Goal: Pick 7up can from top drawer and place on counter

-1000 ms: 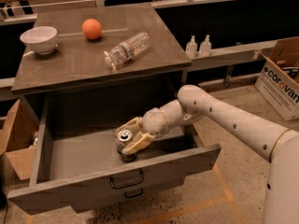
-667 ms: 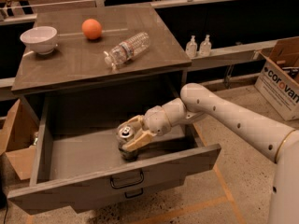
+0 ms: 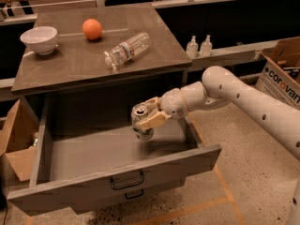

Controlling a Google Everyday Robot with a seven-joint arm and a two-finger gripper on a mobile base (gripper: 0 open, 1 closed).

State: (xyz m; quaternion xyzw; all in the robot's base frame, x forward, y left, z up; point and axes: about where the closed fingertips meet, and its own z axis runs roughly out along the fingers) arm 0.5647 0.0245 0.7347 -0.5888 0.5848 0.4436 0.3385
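The 7up can (image 3: 141,123) is a small silvery can with its lid up, held upright in my gripper (image 3: 146,117). The fingers are shut on its sides. The can hangs above the floor of the open top drawer (image 3: 93,153), near the drawer's right half, clear of the bottom. The drawer is pulled out wide, with a dark bail handle (image 3: 126,180) on its front panel. The counter (image 3: 84,50) is the grey-brown wood-grain top directly behind and above the drawer. My white arm reaches in from the right.
On the counter lie a clear plastic water bottle (image 3: 126,49), an orange ball (image 3: 92,29) and a white bowl (image 3: 40,39). Two small pump bottles (image 3: 198,46) stand on a ledge at the right. Cardboard boxes sit at the far right (image 3: 283,71) and left (image 3: 14,139).
My gripper has lifted the can off the drawer floor and carried it upward; the arm has risen with it.
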